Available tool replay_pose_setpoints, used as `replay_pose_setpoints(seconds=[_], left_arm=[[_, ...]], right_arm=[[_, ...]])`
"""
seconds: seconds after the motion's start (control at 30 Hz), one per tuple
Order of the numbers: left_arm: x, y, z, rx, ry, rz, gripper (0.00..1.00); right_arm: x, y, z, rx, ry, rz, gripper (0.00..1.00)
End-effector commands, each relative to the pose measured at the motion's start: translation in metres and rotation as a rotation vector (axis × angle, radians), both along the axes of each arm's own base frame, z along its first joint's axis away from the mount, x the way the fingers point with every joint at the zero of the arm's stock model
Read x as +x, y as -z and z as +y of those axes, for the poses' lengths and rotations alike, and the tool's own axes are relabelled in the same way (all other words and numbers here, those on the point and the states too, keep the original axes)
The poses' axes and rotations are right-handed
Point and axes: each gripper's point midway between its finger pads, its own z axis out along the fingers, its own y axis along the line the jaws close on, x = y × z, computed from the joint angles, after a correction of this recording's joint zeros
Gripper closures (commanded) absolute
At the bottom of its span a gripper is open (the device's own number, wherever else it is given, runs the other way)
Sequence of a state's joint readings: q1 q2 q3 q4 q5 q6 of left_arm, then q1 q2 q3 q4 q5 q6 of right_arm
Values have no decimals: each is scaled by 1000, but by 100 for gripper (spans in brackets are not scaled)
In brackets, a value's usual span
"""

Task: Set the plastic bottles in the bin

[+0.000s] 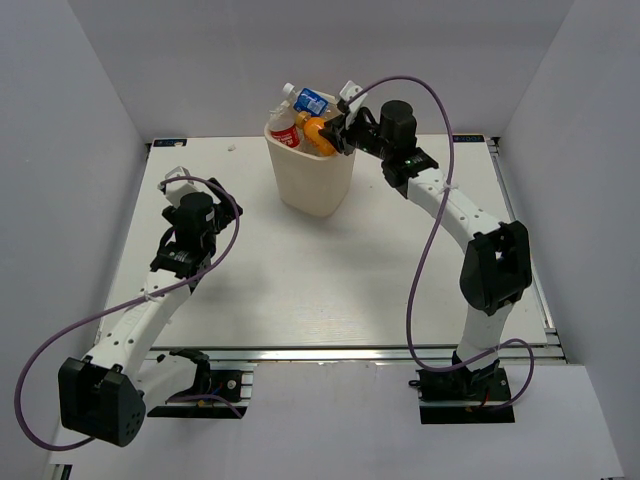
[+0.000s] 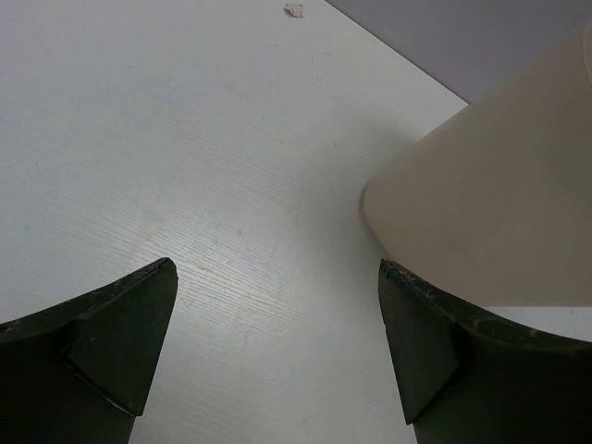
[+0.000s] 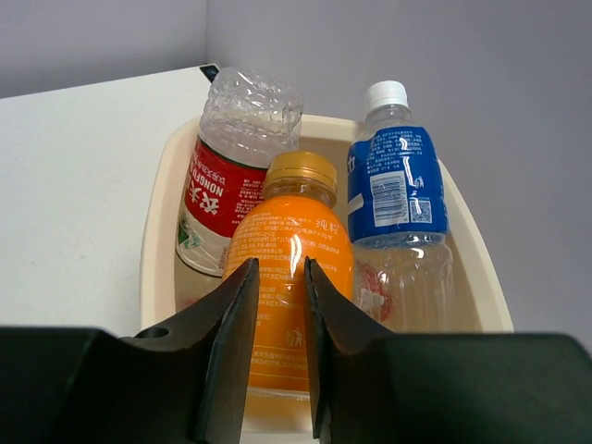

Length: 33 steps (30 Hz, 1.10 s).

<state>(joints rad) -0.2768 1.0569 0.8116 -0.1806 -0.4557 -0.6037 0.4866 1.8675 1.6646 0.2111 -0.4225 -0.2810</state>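
The bin [image 1: 312, 185] stands at the far middle of the bench [image 1: 300, 280], and three bottles stick out above its rim. In the right wrist view, an orange bottle [image 3: 296, 240] with an orange cap is in the middle. A red-labelled bottle [image 3: 222, 199] leans on the left with a crumpled clear end upward. A blue-labelled bottle [image 3: 398, 185] with a white cap is on the right. The bin wall hides their lower parts, so what lies under them cannot be seen. Low beside the blue-labelled bottle there is some clear plastic with a bit of red, but it is too unclear to name.

The right hand [image 3: 279, 268] is over the near rim of the bin. Its fingers [image 3: 227, 342] are pressed nearly together, with only a thin slit between them. The orange bottle shows through the slit and sits behind the fingers, not pinched by them. The fingers cover its lower label.

The left hand [image 2: 277, 342] is spread wide over the bare bench with nothing between its fingers [image 2: 111, 342]. It is to the left of the bin and apart from it. In its view only a part of the bin wall shows, cut off at the right edge. A small white scrap [image 2: 294, 9] lies far on the bench. A purple cable [image 1: 430, 230] loops over the right arm, and plain grey walls [image 1: 80, 120] close in the bench.
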Motion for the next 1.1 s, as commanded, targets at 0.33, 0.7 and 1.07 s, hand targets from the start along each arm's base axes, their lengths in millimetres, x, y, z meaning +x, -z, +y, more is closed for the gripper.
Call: replay_pose_setpoints(seconds=[0.33, 0.7, 1.07], left_arm=[[-5, -22, 4, -19, -10, -50, 2], [2, -51, 3, -32, -15, -127, 2], [11, -89, 9, 29, -29, -181, 2]], right_arm=[[-20, 131, -20, -160, 52, 275, 72], [-4, 14, -16, 49, 106, 93, 67], [-6, -95, -4, 224, 33, -37, 54]])
